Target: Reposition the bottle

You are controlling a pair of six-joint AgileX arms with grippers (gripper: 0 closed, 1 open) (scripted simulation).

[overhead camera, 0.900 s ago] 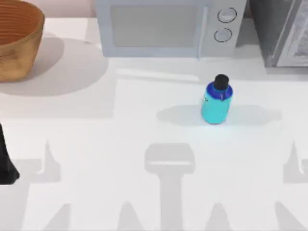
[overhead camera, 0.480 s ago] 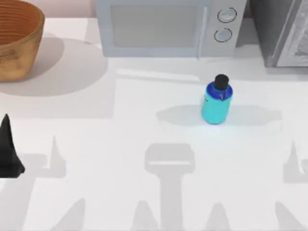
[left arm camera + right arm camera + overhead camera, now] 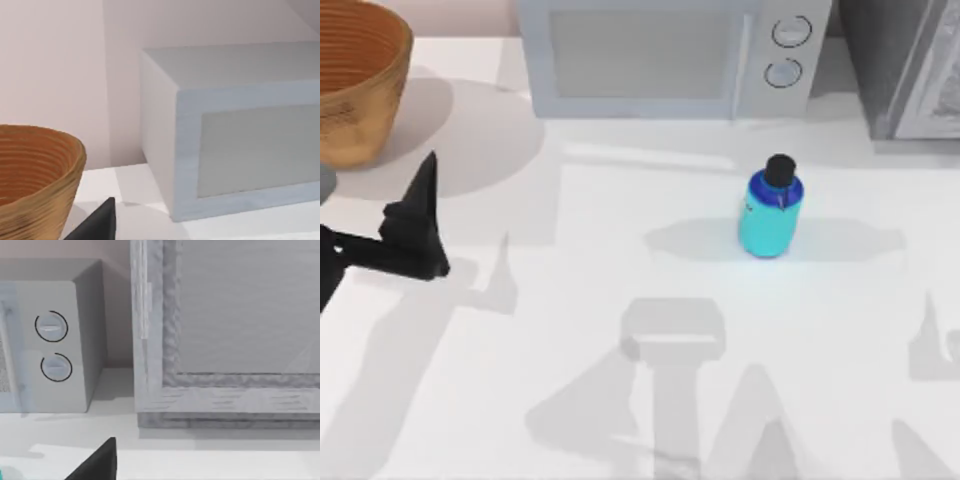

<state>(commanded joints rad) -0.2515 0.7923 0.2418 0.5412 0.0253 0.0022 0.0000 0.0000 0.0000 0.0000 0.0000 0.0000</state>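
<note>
Cyan bottle [image 3: 770,213] is stood upright on the tabletop [image 3: 620,300], well right of the left claw [image 3: 417,225], whose grip cannot be told.

Your left arm reaches in from the table's left edge, its dark gripper [image 3: 415,225] hanging over the left part of the surface, one pointed finger [image 3: 423,185] aimed toward the far edge. Whether its fingers are parted can't be made out. A dark fingertip [image 3: 97,222] shows in your left wrist view, and another dark fingertip [image 3: 100,462] in your right wrist view.
</note>
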